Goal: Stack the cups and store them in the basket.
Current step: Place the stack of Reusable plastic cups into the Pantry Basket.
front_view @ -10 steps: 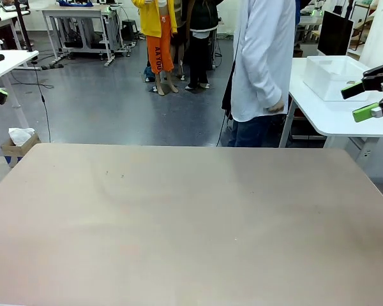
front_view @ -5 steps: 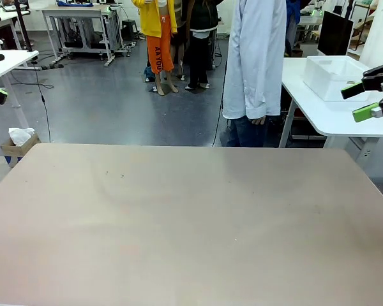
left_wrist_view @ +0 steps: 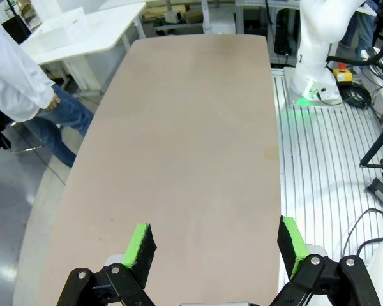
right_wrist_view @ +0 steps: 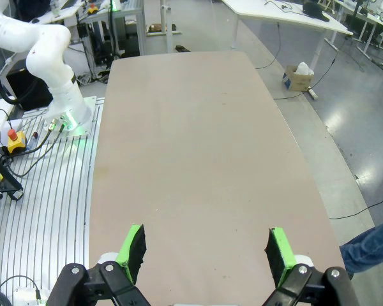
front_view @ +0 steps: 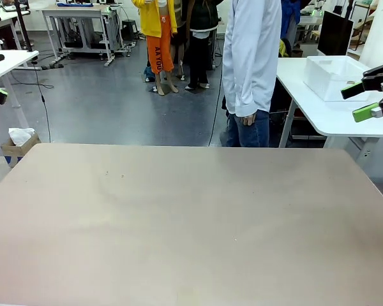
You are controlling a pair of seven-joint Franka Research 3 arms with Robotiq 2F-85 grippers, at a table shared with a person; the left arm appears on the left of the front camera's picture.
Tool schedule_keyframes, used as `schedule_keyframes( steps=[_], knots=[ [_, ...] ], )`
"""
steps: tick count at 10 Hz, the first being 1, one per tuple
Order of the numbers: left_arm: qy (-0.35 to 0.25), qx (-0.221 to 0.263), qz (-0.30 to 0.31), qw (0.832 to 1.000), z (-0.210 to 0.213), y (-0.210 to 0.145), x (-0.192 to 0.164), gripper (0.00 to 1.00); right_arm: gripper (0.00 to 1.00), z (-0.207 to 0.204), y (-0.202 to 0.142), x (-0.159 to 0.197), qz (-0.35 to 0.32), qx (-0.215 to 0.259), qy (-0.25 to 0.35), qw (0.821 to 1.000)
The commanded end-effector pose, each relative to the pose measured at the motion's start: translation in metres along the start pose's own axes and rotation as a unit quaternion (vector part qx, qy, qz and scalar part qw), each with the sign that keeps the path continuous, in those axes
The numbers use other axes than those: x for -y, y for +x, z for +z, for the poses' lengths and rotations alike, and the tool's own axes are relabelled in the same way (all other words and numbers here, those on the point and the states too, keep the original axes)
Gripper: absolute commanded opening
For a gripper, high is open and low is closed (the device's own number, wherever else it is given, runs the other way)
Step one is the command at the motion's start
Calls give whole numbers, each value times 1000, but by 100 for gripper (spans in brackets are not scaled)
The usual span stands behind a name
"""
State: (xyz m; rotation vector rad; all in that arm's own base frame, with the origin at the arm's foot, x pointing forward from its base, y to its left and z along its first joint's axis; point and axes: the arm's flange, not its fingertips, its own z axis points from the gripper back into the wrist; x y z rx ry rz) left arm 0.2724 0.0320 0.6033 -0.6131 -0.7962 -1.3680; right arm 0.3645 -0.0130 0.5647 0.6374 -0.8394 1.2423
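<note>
Both the left gripper [left_wrist_view: 214, 245] and the right gripper [right_wrist_view: 204, 252] are held with fingers spread wide above the table [front_view: 191, 223], while the basket [front_view: 335, 76] is seen on a side table [front_view: 370, 121] beside a standing person [front_view: 250, 64].

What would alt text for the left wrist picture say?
An open claw with green pads hovers above a long tan table. A person in a white coat stands at the far side, beside a white side table.
</note>
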Motion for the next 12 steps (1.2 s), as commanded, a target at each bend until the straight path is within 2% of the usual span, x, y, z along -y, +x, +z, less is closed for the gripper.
schedule_keyframes(
  steps=[1,12],
  knots=[
    [-2,4,5,1000,1,4,-1,100,100,-2,1,-2,0,13,0,1000],
    [-2,4,5,1000,1,4,-1,100,100,-2,1,-2,0,13,0,1000]
  ],
)
